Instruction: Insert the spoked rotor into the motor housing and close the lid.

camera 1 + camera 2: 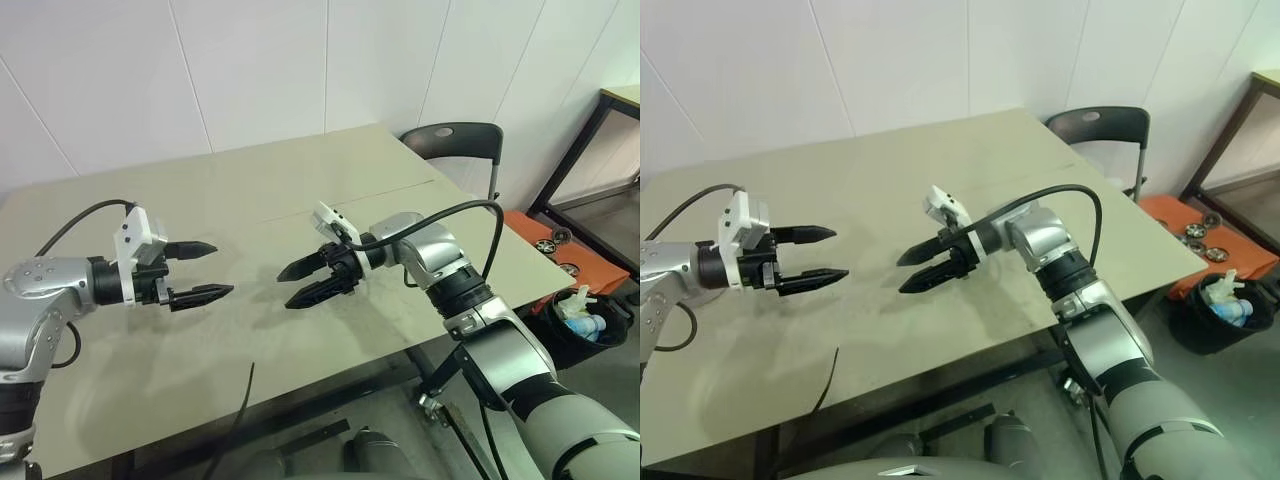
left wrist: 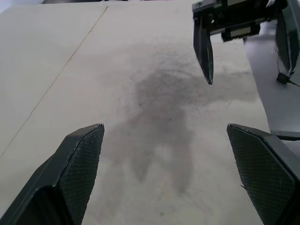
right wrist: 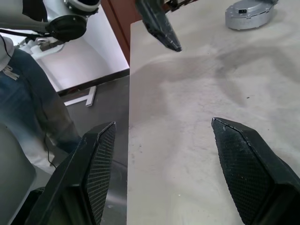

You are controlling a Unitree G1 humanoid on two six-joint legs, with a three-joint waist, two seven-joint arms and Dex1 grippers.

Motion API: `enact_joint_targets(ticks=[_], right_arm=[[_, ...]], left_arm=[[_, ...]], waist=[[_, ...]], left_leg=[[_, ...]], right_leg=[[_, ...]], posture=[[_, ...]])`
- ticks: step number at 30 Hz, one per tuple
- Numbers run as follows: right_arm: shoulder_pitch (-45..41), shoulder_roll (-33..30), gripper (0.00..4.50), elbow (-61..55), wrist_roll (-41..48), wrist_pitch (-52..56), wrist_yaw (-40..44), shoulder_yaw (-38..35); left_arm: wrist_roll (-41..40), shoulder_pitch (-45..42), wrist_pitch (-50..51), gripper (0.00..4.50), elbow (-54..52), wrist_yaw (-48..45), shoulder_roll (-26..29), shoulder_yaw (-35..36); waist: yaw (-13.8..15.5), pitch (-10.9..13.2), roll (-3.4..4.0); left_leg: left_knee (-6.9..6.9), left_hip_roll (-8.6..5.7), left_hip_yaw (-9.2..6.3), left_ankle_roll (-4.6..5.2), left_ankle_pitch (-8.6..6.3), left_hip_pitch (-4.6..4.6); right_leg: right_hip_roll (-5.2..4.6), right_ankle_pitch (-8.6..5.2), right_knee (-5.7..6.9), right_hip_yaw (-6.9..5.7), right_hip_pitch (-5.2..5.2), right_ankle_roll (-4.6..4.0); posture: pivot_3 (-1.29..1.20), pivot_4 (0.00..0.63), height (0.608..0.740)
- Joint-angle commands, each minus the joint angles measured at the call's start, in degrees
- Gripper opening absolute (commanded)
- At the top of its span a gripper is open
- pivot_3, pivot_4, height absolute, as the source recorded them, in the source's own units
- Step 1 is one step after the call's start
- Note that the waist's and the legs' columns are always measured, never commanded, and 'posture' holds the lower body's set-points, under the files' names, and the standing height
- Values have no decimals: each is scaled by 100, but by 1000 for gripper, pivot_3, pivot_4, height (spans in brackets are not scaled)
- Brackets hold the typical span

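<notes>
The spoked rotor and the lid are out of view; the motor housing stands on the table, at the top right of the right wrist view. Both grippers hover well above the beige table (image 1: 250, 190), tips pointing at each other across a short gap. My left gripper (image 1: 223, 268) is open with nothing between its fingers. My right gripper (image 1: 284, 288) is open and empty too. In the left wrist view my own gripper (image 2: 165, 126) spans bare tabletop, with a finger of the right gripper (image 2: 204, 51) beyond. In the right wrist view the table's front edge shows beyond my gripper.
A dark chair (image 1: 455, 140) stands behind the table's far right corner. To the right on the floor are an orange tray (image 1: 560, 245) with small parts and a black bin (image 1: 590, 325). A person's leg in jeans (image 3: 28, 93) is by the front edge.
</notes>
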Motion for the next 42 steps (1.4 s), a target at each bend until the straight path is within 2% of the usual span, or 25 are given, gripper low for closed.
enact_joint_targets(ticks=[1, 11, 22, 27, 32, 35, 42], right_arm=[[-107, 15, 3436, -145, 73, -8, 156, -57], [-395, 44, 3436, 264, -129, -311, 338, -45], [-389, 24, 3436, 776, -648, -1488, 379, -83], [-427, 92, 3436, 930, -675, -1668, 348, -163], [-416, 115, 3436, 967, -715, -1665, 386, -115], [-418, 133, 3436, 1000, -767, -1669, 371, -92], [-406, 160, 3436, 907, -771, -1505, 309, -129]], left_arm=[[-145, 131, 58, 4457, -313, 99, 64, 321], [-152, 438, 44, 4457, -561, 307, 35, 448], [710, 1251, -1302, 4457, -581, 651, -234, 442], [593, 1347, -1266, 4457, -731, 707, -315, 491], [146, 1303, -719, 4457, -714, 577, -155, 632], [267, 1344, -692, 4457, -592, 429, 29, 579], [283, 1286, -763, 4457, -464, 352, 36, 579]], waist=[[6, 1, 1], [1, 5, 8], [9, 8, 13], [10, 9, 15], [6, 9, 15], [3, 10, 16], [4, 12, 20]], left_leg=[[0, 0, 0, 0, 0, 0], [0, -1, -1, 0, 0, 3], [0, -1, 0, 0, 0, 3], [1, 0, 0, 0, 0, 3], [0, 0, -1, 0, 0, 4], [0, 0, 0, 0, 0, 4], [0, 0, 0, 0, 0, 5]], right_leg=[[0, 0, 0, -1, 0, 0], [1, 0, 0, -2, 3, 0], [0, 0, 0, -1, 3, -1], [-1, 0, 0, -2, 4, -1], [0, 0, 1, -2, 3, -1], [1, 0, 1, -2, 4, -1], [1, 0, 1, -2, 4, -1]], posture=[[0, 0, 740], [0, 0, 740], [0, 0, 740], [0, 0, 740], [0, 0, 740], [0, 0, 740], [0, 0, 740]])
